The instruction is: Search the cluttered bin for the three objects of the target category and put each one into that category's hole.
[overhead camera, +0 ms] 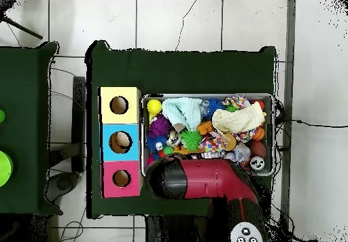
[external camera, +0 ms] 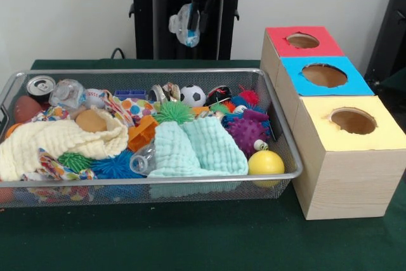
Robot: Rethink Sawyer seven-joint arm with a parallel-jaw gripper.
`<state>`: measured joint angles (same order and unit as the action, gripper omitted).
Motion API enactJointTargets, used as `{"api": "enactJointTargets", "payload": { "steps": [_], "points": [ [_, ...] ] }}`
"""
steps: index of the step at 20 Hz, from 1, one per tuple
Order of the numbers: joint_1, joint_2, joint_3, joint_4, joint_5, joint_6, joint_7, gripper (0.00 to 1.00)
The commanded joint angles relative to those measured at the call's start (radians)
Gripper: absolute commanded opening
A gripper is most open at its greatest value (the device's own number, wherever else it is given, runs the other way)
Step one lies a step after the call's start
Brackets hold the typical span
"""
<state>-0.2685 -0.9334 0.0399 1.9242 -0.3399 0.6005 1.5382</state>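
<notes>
Front view, left to right: bin [external camera: 288, 176] on the green table, packed with clutter. One clear bottle [external camera: 66, 93] lies at the far left next to the silver can [external camera: 40, 85]. Another bottle [external camera: 143, 159] sits at the near rim, between the cream cloth [external camera: 57, 141] and mint cloth [external camera: 196, 147]. Gripper [external camera: 193, 22] is raised above the bin's far side, fingers clamped on a third crumpled bottle [external camera: 183, 25]. Right: boxes with red [external camera: 303, 41], blue [external camera: 324, 75] and yellow [external camera: 353, 120] holes.
</notes>
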Motion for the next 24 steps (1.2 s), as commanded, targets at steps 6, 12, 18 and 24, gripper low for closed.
{"api": "enactJointTargets", "payload": {
  "steps": [6,12,18,24],
  "points": [
    [0.066,-0.026,0.005,0.084,0.096,0.146,0.157,0.0],
    [0.094,-0.034,-0.006,0.064,0.128,0.188,0.165,0.0],
    [0.116,-0.008,-0.01,0.067,0.159,0.149,0.199,0.0],
    [0.171,-0.005,-0.031,0.092,0.208,0.127,0.265,0.0]
  ]
}}
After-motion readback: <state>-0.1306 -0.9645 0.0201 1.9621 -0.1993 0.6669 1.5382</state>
